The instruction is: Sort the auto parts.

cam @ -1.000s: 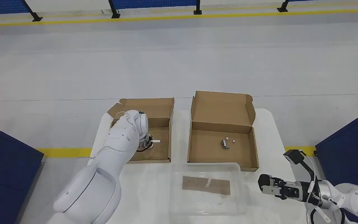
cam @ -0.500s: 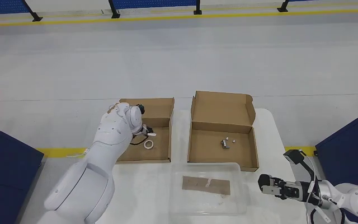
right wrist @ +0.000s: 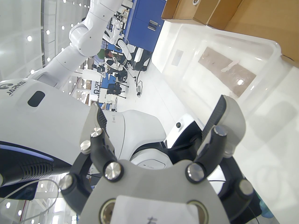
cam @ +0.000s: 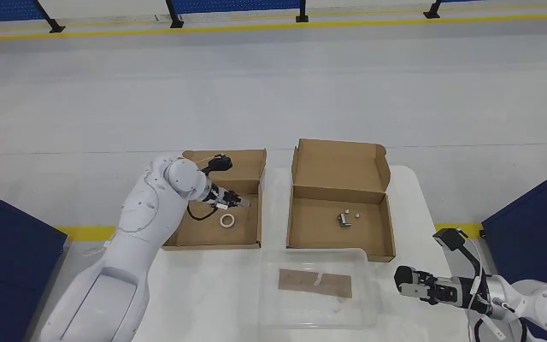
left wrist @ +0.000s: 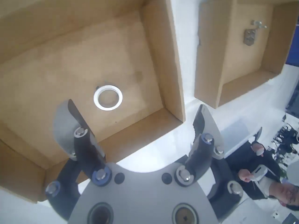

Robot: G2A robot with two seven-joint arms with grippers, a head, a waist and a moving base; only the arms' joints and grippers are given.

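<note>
A white ring (cam: 227, 221) lies flat on the floor of the left cardboard box (cam: 214, 245). My left gripper (cam: 239, 203) hangs open above that box near its right wall, holding nothing. In the left wrist view the ring (left wrist: 108, 97) sits just beyond the open left gripper (left wrist: 135, 108). The right cardboard box (cam: 325, 235) holds small metal parts (cam: 344, 219), which the left wrist view also shows (left wrist: 249, 37). My right gripper (cam: 408, 282) is open and empty at the table's near right corner, beside the clear tray; its own wrist view shows it (right wrist: 160, 104) open too.
A clear plastic tray (cam: 316, 251) stands at the table's near edge with a flat brown cardboard piece (cam: 314, 282) in it. Both boxes have their lids standing up at the back. A narrow strip of white table separates the boxes.
The left arm has risen higher above the box floor. Its gripper has shifted toward the box's right wall. The right arm has kept still.
</note>
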